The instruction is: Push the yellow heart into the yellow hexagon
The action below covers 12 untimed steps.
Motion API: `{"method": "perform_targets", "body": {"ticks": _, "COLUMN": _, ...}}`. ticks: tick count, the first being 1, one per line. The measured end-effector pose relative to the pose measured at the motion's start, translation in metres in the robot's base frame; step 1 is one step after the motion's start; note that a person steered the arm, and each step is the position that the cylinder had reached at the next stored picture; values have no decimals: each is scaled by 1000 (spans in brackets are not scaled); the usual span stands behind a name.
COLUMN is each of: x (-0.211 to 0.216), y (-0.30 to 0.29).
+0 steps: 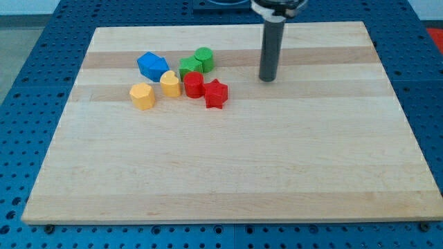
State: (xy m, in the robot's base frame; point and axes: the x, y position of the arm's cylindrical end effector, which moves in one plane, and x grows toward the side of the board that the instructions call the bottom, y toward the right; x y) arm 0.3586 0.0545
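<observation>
Because I carry no fingers at all, only a straight dark rod, there is nothing to spread, press together or pinch with; my tip [268,78] rests on the wooden board [228,173] toward the view's top, well apart from the cluster of blocks on the view's left. The yellow heart [170,83] sits in the middle of that cluster, with the yellow hexagon [142,95] just beside it on the view's lower left, a narrow gap between them as far as I can tell. The heart is hemmed in: a red block [193,84], rounded in shape, touches or nearly touches its right side, a red star [216,93] lies beyond that, a blue block [152,66] stands above and to its left, and two green blocks [196,62] stand above and to its right. I judge the push has not begun, since my tip touches nothing. To drive the heart left and slightly down I would have to come at its right side, and the red block blocks that line, so it could be shoved along too.
</observation>
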Motion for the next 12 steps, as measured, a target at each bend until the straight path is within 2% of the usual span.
{"method": "perform_targets", "body": {"ticks": 1, "x": 7, "y": -35}}
{"method": "perform_targets", "body": {"ticks": 2, "x": 7, "y": -36}}
{"method": "perform_targets", "body": {"ticks": 4, "x": -17, "y": -53}}
{"method": "perform_targets", "body": {"ticks": 5, "x": -19, "y": -84}}
{"method": "perform_targets", "body": {"ticks": 7, "x": 11, "y": -167}}
{"method": "perform_targets", "body": {"ticks": 8, "x": 17, "y": -186}}
{"method": "perform_targets", "body": {"ticks": 9, "x": 17, "y": -189}}
{"method": "perform_targets", "body": {"ticks": 10, "x": 18, "y": -165}}
{"method": "perform_targets", "body": {"ticks": 12, "x": 39, "y": -153}}
